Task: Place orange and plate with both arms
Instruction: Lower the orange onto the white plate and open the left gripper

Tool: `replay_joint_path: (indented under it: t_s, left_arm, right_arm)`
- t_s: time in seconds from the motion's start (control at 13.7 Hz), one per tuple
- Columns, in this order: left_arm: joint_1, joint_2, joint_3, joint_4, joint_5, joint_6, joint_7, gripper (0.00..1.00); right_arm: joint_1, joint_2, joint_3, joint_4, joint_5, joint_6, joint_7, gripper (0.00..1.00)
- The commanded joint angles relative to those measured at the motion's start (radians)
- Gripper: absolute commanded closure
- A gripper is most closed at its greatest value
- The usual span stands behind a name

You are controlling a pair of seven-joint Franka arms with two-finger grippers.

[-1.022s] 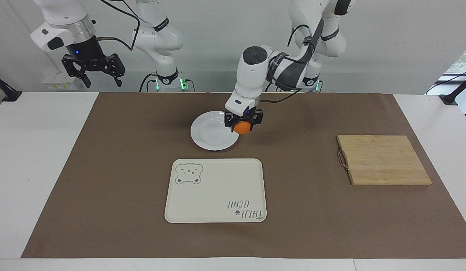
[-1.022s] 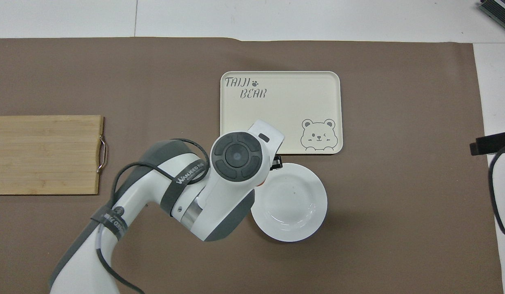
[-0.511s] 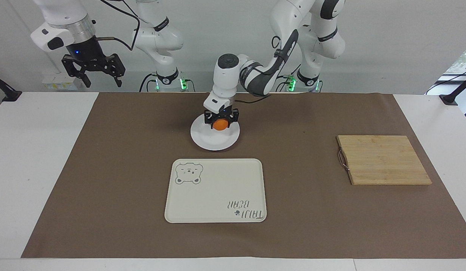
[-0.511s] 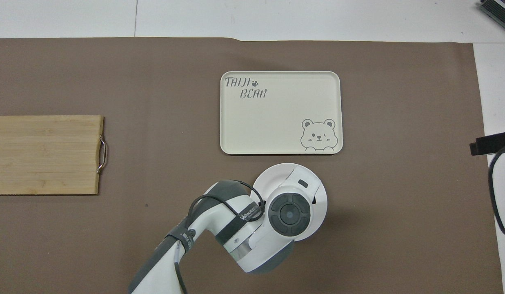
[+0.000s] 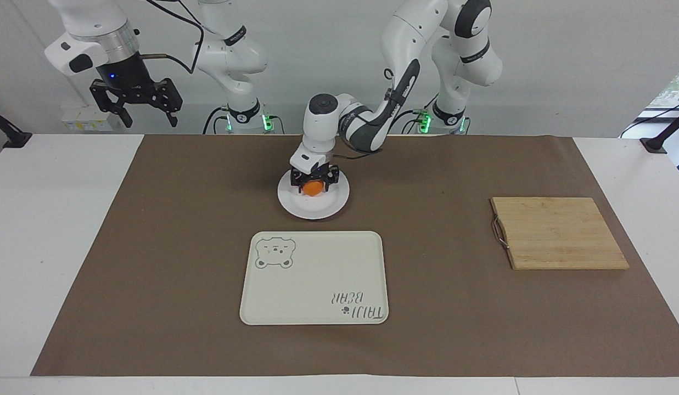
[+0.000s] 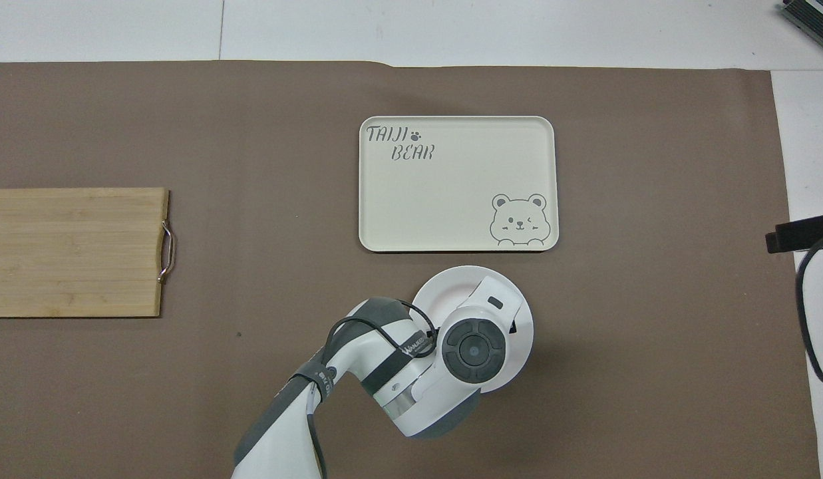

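The orange [image 5: 313, 188] sits low in the middle of the white plate [image 5: 317, 212], within my left gripper [image 5: 314, 187], which reaches straight down onto the plate. The orange is no longer gripped. In the overhead view the left arm's wrist covers the orange and much of the plate [image 6: 444, 293]. My right gripper [image 5: 147, 116] waits open and empty, raised over the white table edge at the right arm's end.
A cream tray [image 5: 317, 274] with a bear drawing lies just farther from the robots than the plate, also seen as the tray [image 6: 451, 199]. A wooden cutting board [image 5: 559, 233] lies toward the left arm's end. A brown mat covers the table.
My left gripper carried the orange from beside the plate's rim to over its middle and came down onto the plate. The right arm stayed still.
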Motion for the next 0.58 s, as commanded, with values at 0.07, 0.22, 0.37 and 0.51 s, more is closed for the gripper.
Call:
replay_joint_path:
  t_s: [0.07, 0.22, 0.37, 0.51]
  left_arm:
    - [0.080, -0.159, 0.012, -0.003, 0.012, -0.129, 0.035, 0.00]
    - [0.160, -0.183, 0.011, 0.048, 0.007, -0.232, 0.117, 0.00]
    - [0.261, -0.183, 0.009, 0.085, 0.002, -0.282, 0.229, 0.00]
    - [0.347, -0.187, 0.006, 0.111, -0.004, -0.314, 0.346, 0.00]
  right_arm:
    - [-0.002, -0.020, 0.003, -0.017, -0.010, -0.008, -0.019, 0.00]
    - [-0.002, -0.020, 0.003, -0.017, -0.008, -0.008, -0.019, 0.00]
    - [-0.002, -0.020, 0.003, -0.017, -0.008, -0.008, -0.017, 0.00]
    - [-0.002, -0.020, 0.003, -0.017, -0.008, -0.008, -0.019, 0.00]
